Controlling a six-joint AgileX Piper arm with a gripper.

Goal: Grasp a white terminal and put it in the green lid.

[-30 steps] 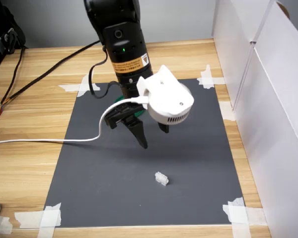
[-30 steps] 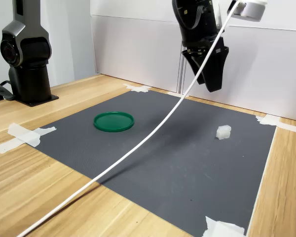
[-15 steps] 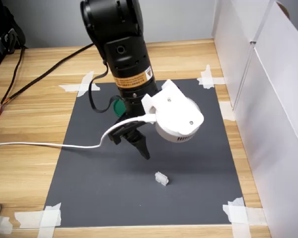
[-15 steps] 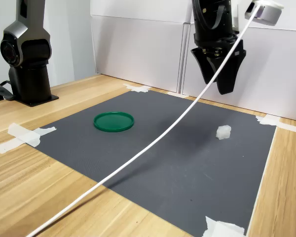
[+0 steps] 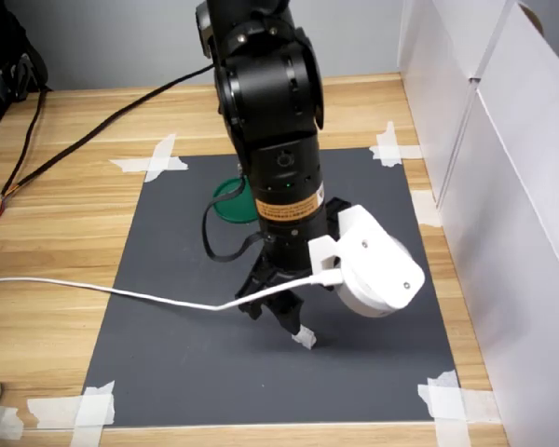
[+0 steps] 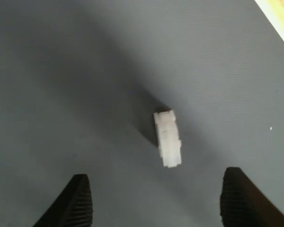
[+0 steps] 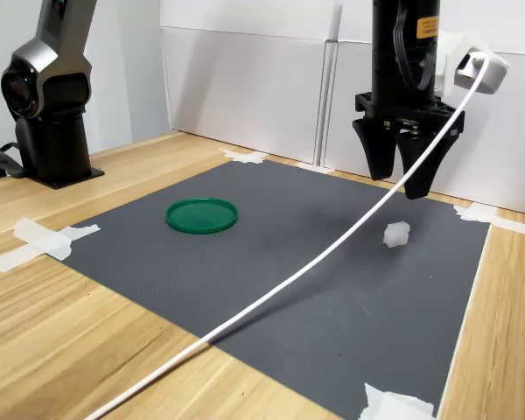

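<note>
Tool fingers stand apart and hold nothing, pointing straight down just above the white terminal. I read this as the lining-up before the descent: the gap is wider than the piece, so the fingers can drop on either side of it.

That terminal lies on the dark mat taped to the counter, toward the mat's edge nearest the white wall panel in the second exterior view and well apart from the green lid. The lid sits flat toward the opposite side of the mat, rim up, ready to receive the piece; I judge the carry across as the longer part of the job, not yet begun.

From the wrist view I get what the others cannot give: the terminal lies between the two fingertips, a little nearer one of them, with its long axis pointing away from the camera, so the pads would close on its long sides. The second exterior view alone shows clear air between tool and piece. In the first exterior view the arm hides little of the lid, and the terminal peeks out just beside a fingertip. A white cable trails from the wrist across the mat.
</note>
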